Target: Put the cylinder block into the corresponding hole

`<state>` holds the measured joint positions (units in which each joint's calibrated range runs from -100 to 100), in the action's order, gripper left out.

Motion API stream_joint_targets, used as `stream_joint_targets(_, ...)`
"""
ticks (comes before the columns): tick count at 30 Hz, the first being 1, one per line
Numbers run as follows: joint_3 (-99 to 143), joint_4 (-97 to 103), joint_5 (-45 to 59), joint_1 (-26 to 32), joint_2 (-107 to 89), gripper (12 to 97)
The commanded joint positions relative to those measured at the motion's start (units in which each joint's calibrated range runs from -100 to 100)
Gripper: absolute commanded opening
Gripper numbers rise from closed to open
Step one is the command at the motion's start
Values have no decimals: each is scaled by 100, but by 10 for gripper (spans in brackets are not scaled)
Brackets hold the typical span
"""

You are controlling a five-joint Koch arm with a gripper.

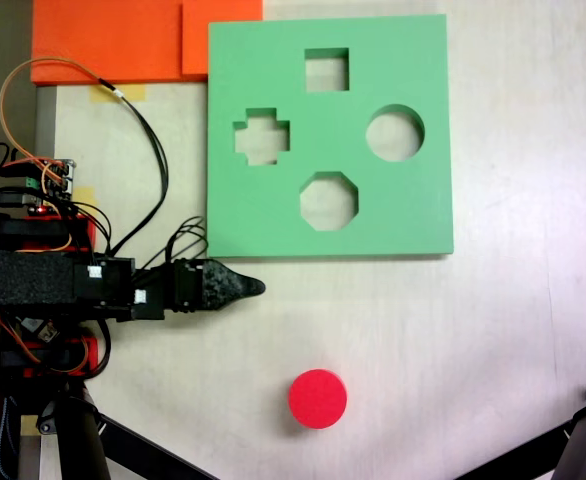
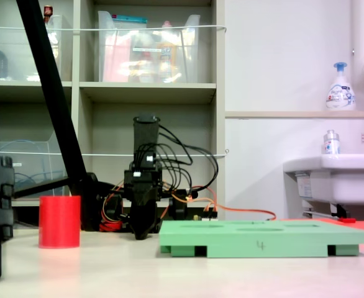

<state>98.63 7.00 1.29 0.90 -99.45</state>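
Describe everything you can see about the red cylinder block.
The cylinder block is a short, bright red, matte, foam-looking piece with a flat round top. It stands upright on the pale table, apart from the green board, and the gripper is not touching it. Seen from table level, it stands left of the arm.

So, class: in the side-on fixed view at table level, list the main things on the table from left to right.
Red cylinder block → the arm's black tool, pointing down → green foam board with the cutouts.
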Motion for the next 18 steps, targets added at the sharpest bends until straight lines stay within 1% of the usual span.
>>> stream_joint_targets(1,137,-551,-20,-39,-55,509)
stream_joint_targets(15,137,-551,-20,-39,-55,509)
stream_joint_targets(16,137,-560,-20,-29,-55,472)
stream_joint_targets(18,137,-541,-20,-10,-55,483)
